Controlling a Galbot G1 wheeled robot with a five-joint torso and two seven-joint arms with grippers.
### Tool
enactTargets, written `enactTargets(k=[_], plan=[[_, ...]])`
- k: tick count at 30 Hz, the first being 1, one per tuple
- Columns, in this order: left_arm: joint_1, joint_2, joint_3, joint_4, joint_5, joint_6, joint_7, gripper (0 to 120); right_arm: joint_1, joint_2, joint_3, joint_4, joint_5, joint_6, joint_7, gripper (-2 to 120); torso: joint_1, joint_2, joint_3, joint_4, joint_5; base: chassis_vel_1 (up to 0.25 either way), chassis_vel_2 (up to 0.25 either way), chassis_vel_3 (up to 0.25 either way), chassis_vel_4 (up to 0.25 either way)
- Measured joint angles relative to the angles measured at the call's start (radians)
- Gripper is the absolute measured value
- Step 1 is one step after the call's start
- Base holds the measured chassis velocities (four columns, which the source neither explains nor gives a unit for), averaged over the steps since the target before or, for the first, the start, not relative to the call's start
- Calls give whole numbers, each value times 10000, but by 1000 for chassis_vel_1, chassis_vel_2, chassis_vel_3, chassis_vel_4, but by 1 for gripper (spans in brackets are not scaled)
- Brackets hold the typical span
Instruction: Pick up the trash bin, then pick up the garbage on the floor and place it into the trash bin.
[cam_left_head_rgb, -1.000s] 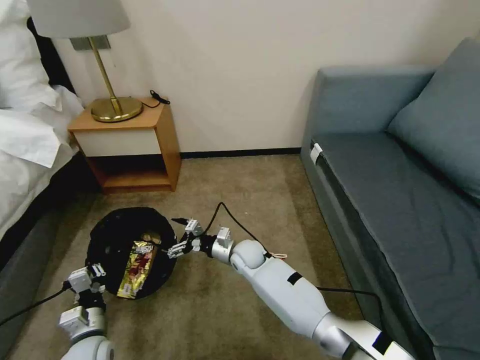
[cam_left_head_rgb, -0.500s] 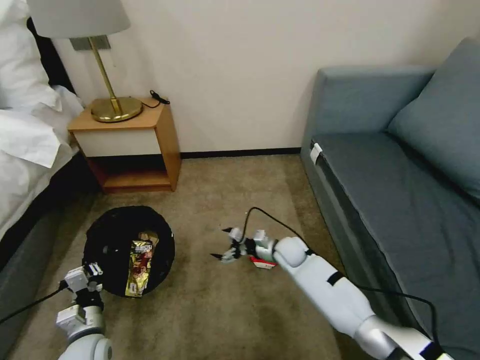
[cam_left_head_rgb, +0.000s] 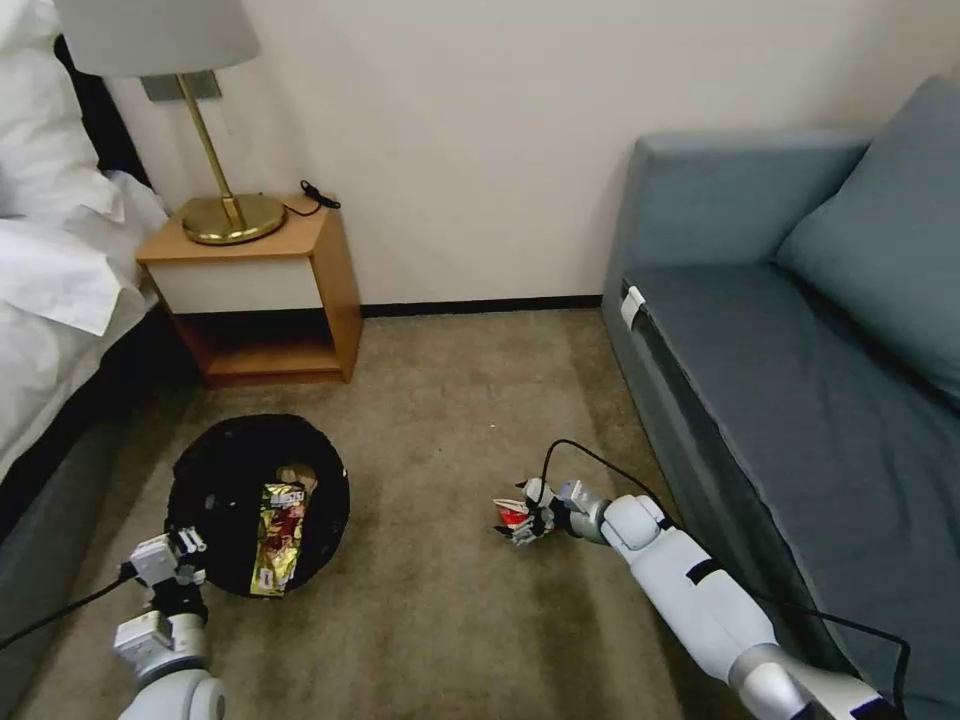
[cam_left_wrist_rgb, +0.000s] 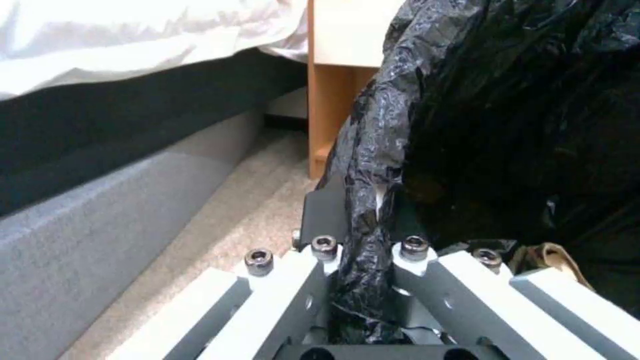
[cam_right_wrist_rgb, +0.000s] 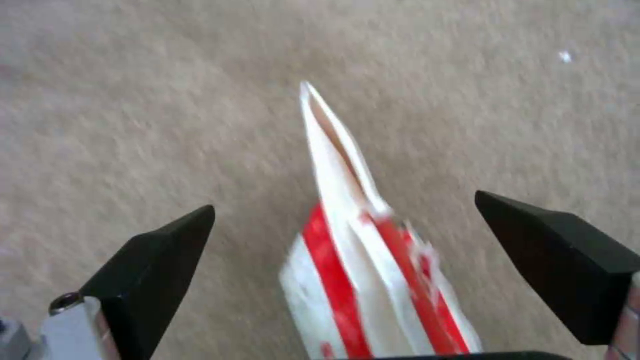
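Observation:
The trash bin, lined with a crinkly black bag, hangs low at the left with a gold-brown snack wrapper and tan paper inside. My left gripper is shut on the bin's near rim; the left wrist view has the bag pinched between its fingers. On the carpet near the sofa lies a crushed red-and-white paper carton. My right gripper stands open around it, and in the right wrist view the carton lies between the two black fingertips.
A wooden nightstand with a brass lamp stands at the back left beside the bed. A grey-blue sofa lines the right side. Open carpet lies between them.
My right arm has swung from over the bin rightward and down to the carpet, and its open gripper now straddles the carton. The bin and left gripper have hardly moved.

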Motion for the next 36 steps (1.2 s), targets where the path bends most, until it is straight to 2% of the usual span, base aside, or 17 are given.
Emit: enactTargets(k=[4,8,9,12,16,18,19,22,23,26,28,30,36], plan=[[4,-21,7,-60,65,152,-93,3,241,229,369,-666,-352,153,21,99,0,0,0,2,0,0,0,0,0],[-5,-23,7,-128,97,255,-153,3,432,410,670,-1104,-694,212,-163,85,0,0,0,2,-1,0,0,0,0],[-5,-23,7,-128,97,255,-153,3,432,410,670,-1104,-694,212,-163,85,0,0,0,2,-1,0,0,0,0],[-5,-20,6,-165,100,309,-192,3,438,509,751,-1186,-779,219,-213,67,0,0,0,2,-1,0,0,0,0],[2,-5,4,-168,99,311,-199,3,438,571,770,-1187,-786,219,-213,58,0,0,0,2,-1,0,0,0,0],[10,8,0,-168,93,312,-202,3,437,606,775,-1159,-786,219,-212,48,0,-1,0,2,0,0,0,0,0],[10,8,0,-168,93,312,-202,3,437,606,775,-1159,-786,219,-212,48,0,-1,0,2,0,0,0,0,0],[37,15,-1,-168,82,311,-205,3,404,621,771,-1066,-785,220,-209,32,0,0,0,2,-1,0,0,0,0],[37,15,-1,-168,82,311,-205,3,404,621,771,-1066,-785,220,-209,32,0,0,0,2,-1,0,0,0,0],[73,38,-8,-168,55,293,-206,3,290,641,805,-1029,-886,230,-204,19,-1,0,0,1,-1,0,0,0,0],[74,44,-10,-163,52,281,-206,3,269,657,841,-1029,-909,240,-200,16,0,0,0,1,-1,0,0,0,0],[74,45,-9,-128,48,263,-205,3,228,682,905,-987,-943,261,-197,4,0,0,0,1,0,0,0,0,0],[105,39,18,-119,22,253,-206,3,151,627,953,-707,-843,325,-182,0,0,0,0,2,-1,0,0,0,0]])
